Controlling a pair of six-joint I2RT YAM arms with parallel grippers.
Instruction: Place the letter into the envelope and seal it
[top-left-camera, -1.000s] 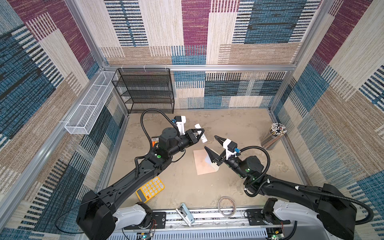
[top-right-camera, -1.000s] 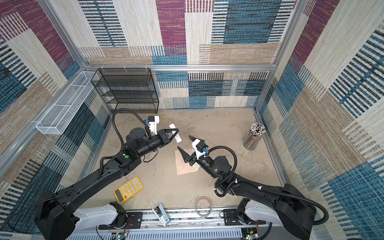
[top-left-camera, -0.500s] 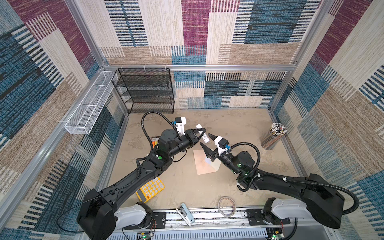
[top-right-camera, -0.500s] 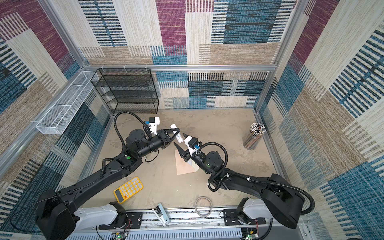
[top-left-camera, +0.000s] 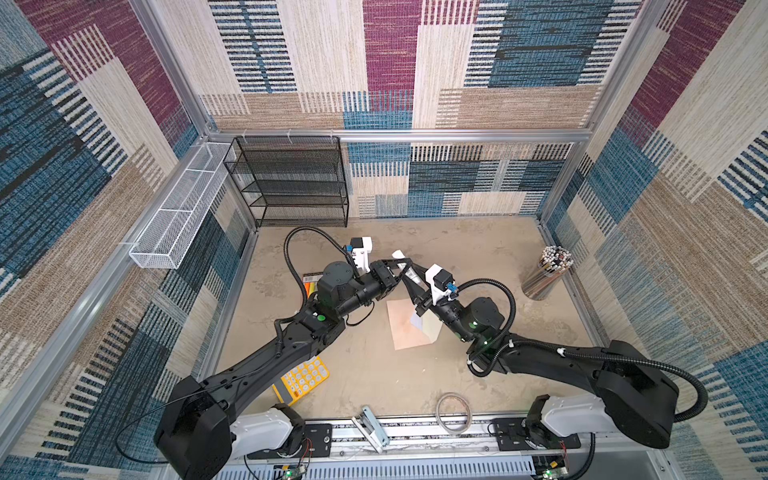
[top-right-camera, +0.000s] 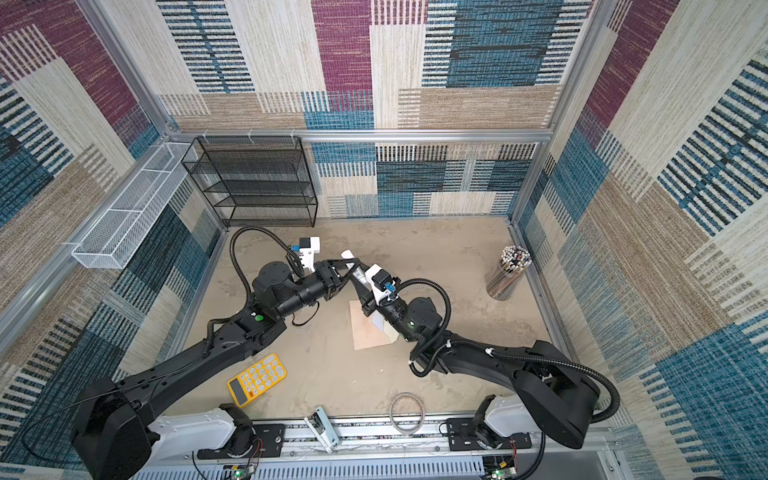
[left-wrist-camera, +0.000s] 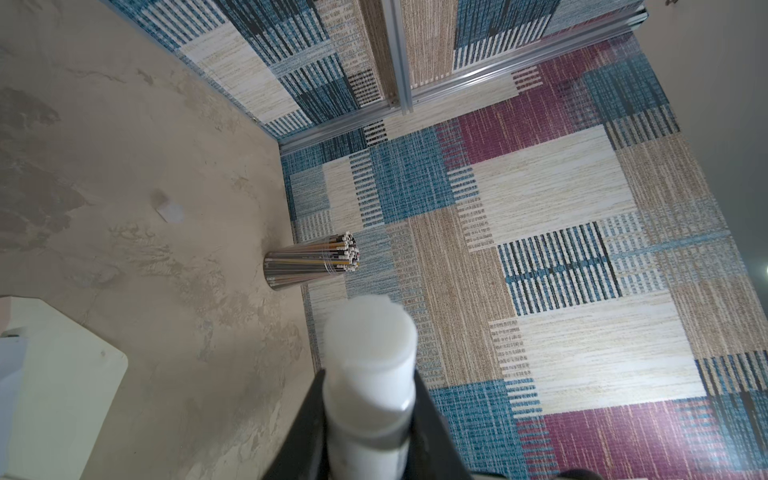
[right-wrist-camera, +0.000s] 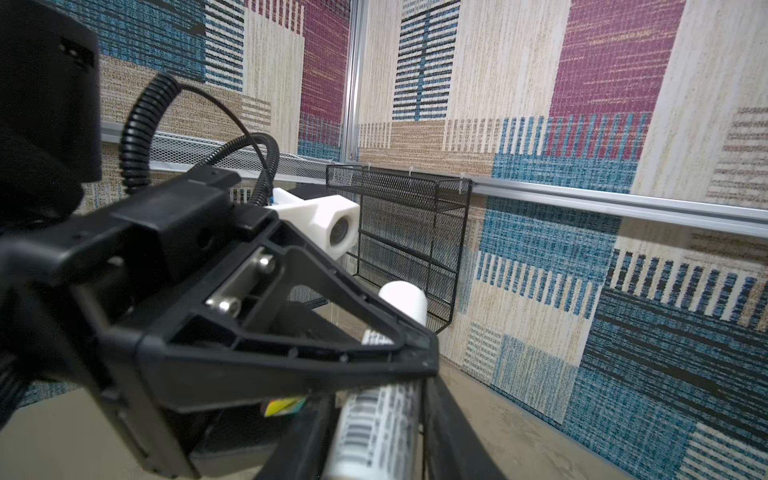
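At the far left a wire basket (top-left-camera: 174, 224) is hung on the wall, and a black mesh shelf (top-left-camera: 291, 183) is stood in the back corner beside it. Nearer the front, a yellow calculator (top-left-camera: 305, 376) is laid on the counter (top-left-camera: 478, 249), partly covered by the left arm in a top view. The left claw (top-left-camera: 404, 264) is held above mid-counter and is pinched on a white tube (top-left-camera: 398, 254), whose capped end is pointed out past the fingertips. The right claw (top-left-camera: 411, 283) is placed just beside it. In the right wrist view its fingers (right-wrist-camera: 299, 453) are set on either side of the tube's barcoded body, but whether they are pressed on it cannot be told. Beneath the right arm the envelope (top-left-camera: 405, 332) is laid flat on the counter with its cream flap open to the right, and the flap is partly hidden by the right wrist. Of the letter (top-left-camera: 417, 321) only a small white patch is seen at the envelope's mouth. Farther right a clear ring (top-left-camera: 453, 413) is laid by the front rail, and a cup (top-left-camera: 546, 272) of pencils is stood near the right wall, well apart from the rest.
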